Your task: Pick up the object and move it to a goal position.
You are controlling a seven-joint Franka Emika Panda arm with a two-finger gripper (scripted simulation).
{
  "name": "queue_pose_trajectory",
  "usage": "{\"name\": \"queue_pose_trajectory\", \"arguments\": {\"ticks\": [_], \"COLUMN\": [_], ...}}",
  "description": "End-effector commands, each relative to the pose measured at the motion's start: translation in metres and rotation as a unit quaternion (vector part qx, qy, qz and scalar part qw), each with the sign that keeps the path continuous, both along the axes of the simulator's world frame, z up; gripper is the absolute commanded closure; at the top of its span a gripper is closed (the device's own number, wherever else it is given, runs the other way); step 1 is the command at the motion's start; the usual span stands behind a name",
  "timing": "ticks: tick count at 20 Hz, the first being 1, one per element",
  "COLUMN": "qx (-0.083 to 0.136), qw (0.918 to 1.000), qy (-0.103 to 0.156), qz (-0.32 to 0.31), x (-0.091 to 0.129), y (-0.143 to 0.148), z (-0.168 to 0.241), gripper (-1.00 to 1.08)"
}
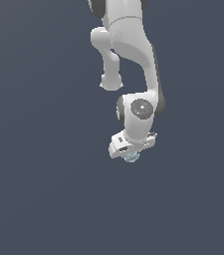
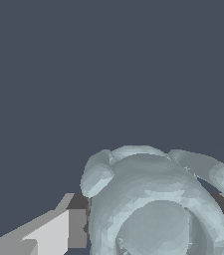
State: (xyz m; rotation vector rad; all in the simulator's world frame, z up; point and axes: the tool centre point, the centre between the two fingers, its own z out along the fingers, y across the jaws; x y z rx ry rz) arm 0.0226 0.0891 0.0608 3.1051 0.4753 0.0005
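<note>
There is one white robot arm (image 1: 133, 60) and one object (image 1: 131, 157) — a small pale blue-grey, glassy, roundish lump. It sits directly under the white gripper (image 1: 132, 155), between the jaws, which are clamped on it. In the wrist view the lump (image 2: 156, 209) fills the space between two grey fingers (image 2: 76, 226). All around is plain dark grey — no counter edge is visible.
</note>
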Motion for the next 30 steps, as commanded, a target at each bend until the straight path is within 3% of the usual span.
{"name": "queue_pose_trajectory", "arguments": {"ticks": [1,16,30], "qx": [0.000,0.000,0.000], "qw": [1.0000,1.0000,1.0000], "qy": [0.000,0.000,0.000], "qz": [0.000,0.000,0.000], "x": [0.012,0.079,0.097], "y": [0.008,0.047,0.058], "z": [0.006,0.039,0.047], "gripper": [1.08,1.08,1.08]}}
